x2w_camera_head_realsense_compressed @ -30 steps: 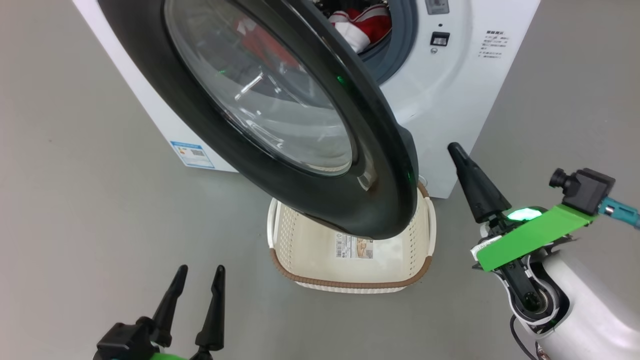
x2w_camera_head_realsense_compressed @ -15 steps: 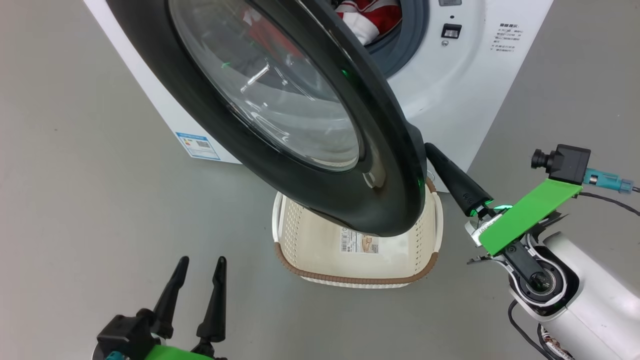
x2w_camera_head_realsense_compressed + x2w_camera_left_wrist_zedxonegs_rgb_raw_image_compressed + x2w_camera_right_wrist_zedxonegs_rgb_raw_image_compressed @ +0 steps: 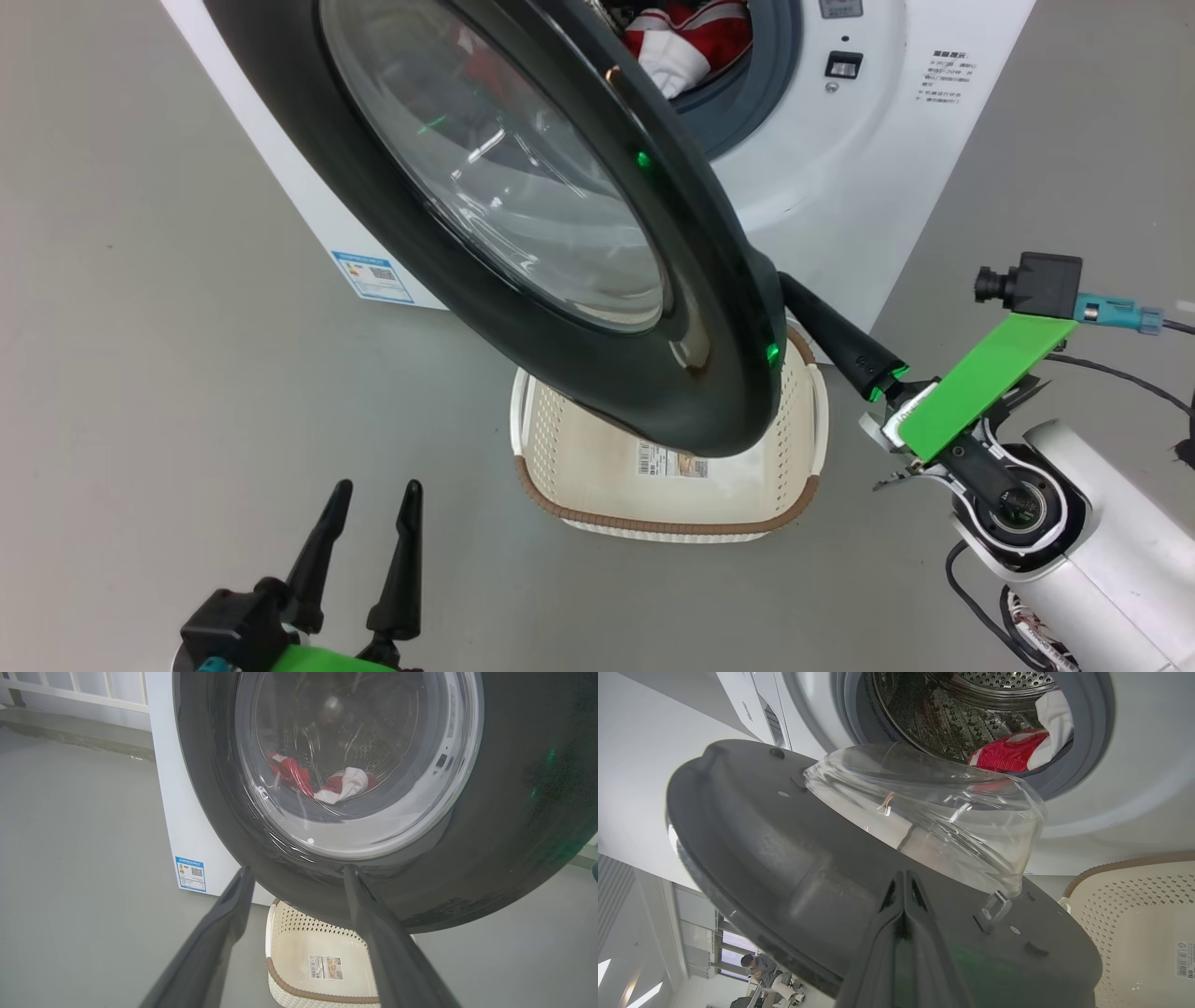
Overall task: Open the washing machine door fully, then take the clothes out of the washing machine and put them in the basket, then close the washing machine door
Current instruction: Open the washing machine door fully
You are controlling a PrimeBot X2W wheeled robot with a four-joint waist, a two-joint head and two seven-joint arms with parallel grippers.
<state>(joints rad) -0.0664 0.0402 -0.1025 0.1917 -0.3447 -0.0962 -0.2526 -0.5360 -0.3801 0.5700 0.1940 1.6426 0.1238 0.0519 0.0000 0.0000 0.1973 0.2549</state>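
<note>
The washing machine door stands partly open, its black rim hanging over the basket on the floor. Red and white clothes lie in the washing machine drum. My right gripper is shut, empty, with its tip against the inner side of the door's lower rim. The right wrist view shows those shut fingers pressed on the door's grey inner face below the glass bowl. My left gripper is open and empty, low at the left, short of the door's outer face.
Grey floor lies all around. The basket sits close against the machine's front. A blue label marks the machine's lower left corner. A person sits far off in the background of the right wrist view.
My right gripper has moved left, from clear of the door to its inner rim. The head camera has shifted slightly. The left gripper has stayed put.
</note>
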